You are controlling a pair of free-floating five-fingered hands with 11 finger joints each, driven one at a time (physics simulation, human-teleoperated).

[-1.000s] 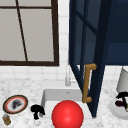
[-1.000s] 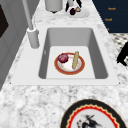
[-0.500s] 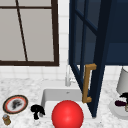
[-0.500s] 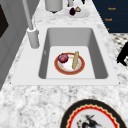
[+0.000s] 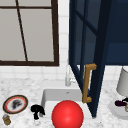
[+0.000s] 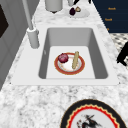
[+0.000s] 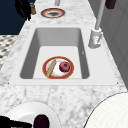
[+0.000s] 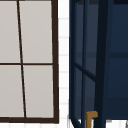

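Left hand: my left hand hangs over the speckled marble counter, fingers curled down, grasping nothing.
Nearest thing: just to its left lies the round red-rimmed decorated plate, flat, with a small brown jar beside it.
Sink: on the hand's right, the white rectangular sink cradles a red-rimmed plate bearing a dark red round fruit and a tan stick.
Right hand: at the far white plate; fingers, I cannot tell.
Door: the navy glass-paned cabinet door stands open.

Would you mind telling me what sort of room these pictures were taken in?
Most likely a kitchen: a white sink with a tall faucet is set into a marbled counter, a plate of food lies in the basin, and a blue wall cabinet's door stands open above.
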